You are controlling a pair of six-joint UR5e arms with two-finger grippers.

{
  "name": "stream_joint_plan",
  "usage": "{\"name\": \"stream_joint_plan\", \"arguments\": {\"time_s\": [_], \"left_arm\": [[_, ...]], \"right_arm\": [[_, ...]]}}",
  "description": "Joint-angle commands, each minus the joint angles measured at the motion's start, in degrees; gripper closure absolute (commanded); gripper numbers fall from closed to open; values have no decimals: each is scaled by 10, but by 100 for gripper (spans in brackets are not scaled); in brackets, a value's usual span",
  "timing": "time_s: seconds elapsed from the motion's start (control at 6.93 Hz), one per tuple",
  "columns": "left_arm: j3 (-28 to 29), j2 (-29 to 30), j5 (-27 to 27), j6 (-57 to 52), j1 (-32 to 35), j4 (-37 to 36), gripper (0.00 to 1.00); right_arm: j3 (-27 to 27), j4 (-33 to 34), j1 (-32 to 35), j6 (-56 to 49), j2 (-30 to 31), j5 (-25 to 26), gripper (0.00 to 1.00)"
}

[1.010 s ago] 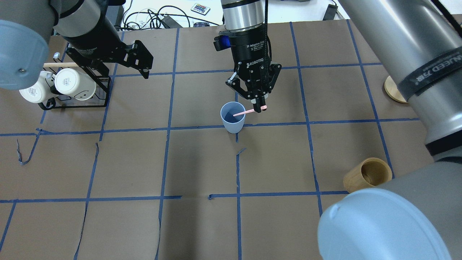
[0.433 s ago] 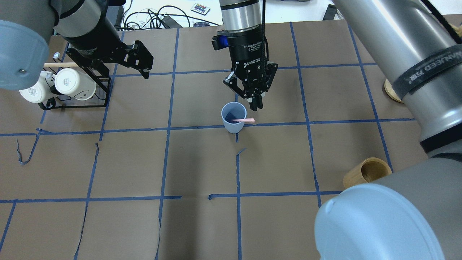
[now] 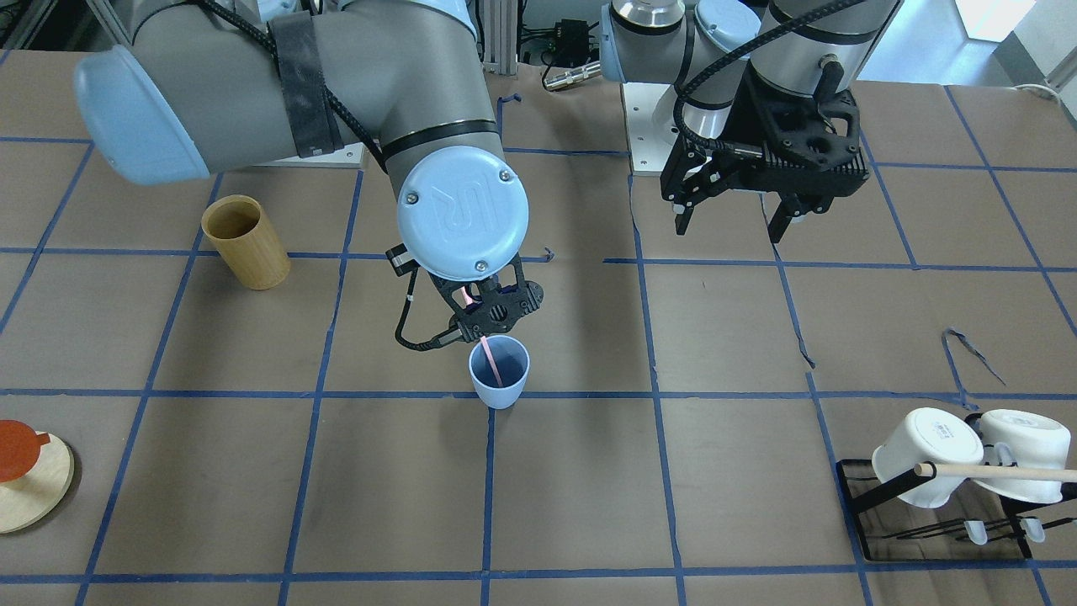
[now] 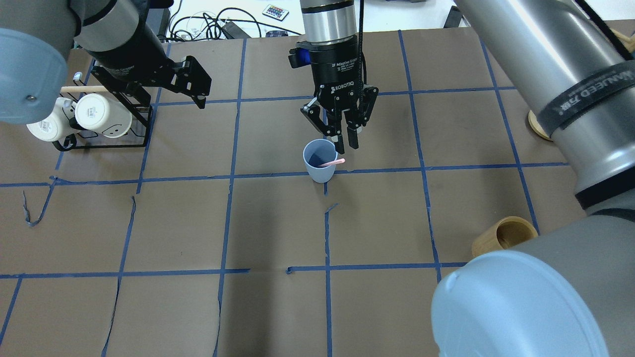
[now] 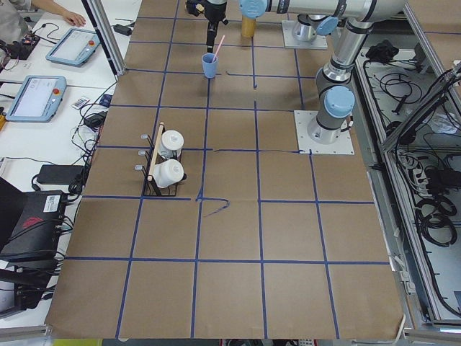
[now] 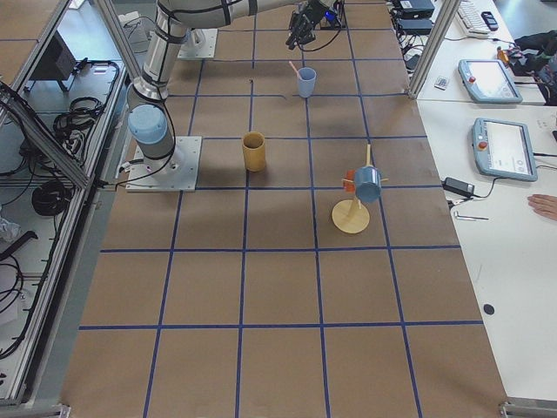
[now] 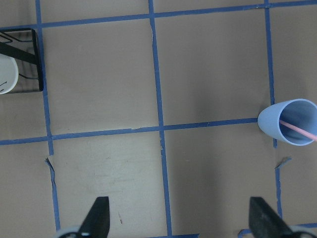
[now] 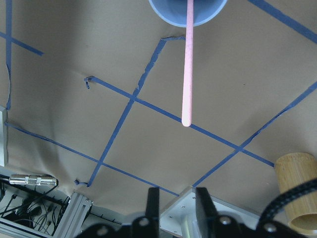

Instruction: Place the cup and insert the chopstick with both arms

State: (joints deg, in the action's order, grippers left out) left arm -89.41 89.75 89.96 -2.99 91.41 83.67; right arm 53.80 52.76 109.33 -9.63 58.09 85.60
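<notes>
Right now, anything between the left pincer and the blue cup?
Nothing but bare brown paper with blue tape lines between the left pincer and the blue cup. The front-facing view shows it, and the left wrist view agrees.

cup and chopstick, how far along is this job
Done: the blue cup stands upright on the table, and the pink chopstick leans inside it against the rim. In hand: nothing. The right gripper sits just above the cup with a small empty gap between its fingers, and the left gripper is open and empty. Left: seemingly only pulling the arms back.
</notes>
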Motion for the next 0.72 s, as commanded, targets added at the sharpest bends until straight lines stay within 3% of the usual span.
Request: {"name": "stream_joint_plan", "arguments": {"time_s": [0.0,0.14,0.29,0.58], "left_arm": [[1,0,6,-3,0,0,0],[3,2,6,-4,0,0,0],[7,3,5,-4,0,0,0],[7,3,5,-3,-1,0,0]], "right_arm": [[8,8,-3,53,59,4,0],[13,36,-14,50,76,22,0],[37,109,-36,51,88,78,0],[125,270,-108,53,143,83,0]]}}
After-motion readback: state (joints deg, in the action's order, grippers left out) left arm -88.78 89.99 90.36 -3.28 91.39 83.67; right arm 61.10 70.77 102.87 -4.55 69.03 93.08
